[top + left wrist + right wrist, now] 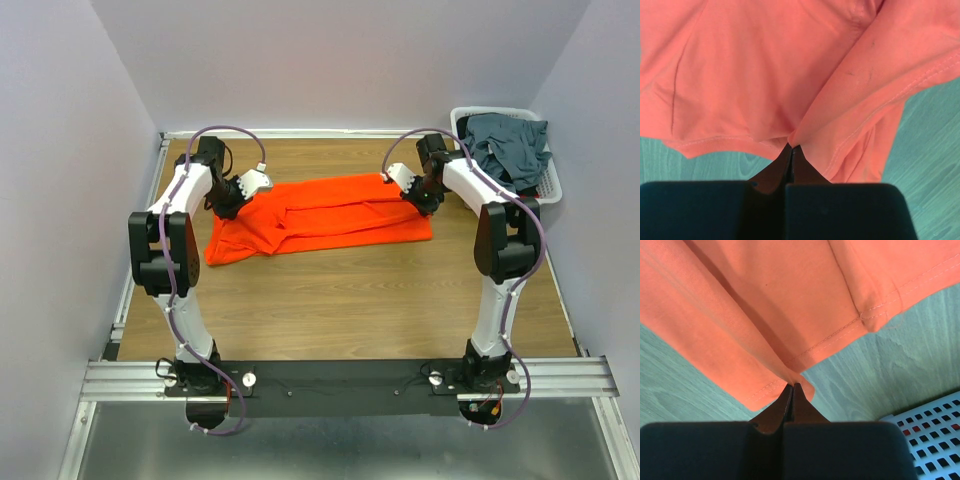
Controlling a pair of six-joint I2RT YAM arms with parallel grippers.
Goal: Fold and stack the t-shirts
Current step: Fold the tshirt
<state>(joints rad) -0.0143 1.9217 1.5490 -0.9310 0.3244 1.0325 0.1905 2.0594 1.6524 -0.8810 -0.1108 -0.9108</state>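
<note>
Orange-red t-shirt (320, 215) lies on the table (330, 300), creased lengthwise. Left gripper (791, 146) pinches its far left edge, jaws closed on cloth; right gripper (791, 385) does likewise at the right. Fold step in hand, likely; next, let both edges go.

Both my arms reach forward, elbows up high, wrists bent down. My left gripper (230, 208) sits low on the left, its two fingers squeezed tight together. My right gripper (427, 203) sits low on the right, fingers squeezed tight too.
</note>
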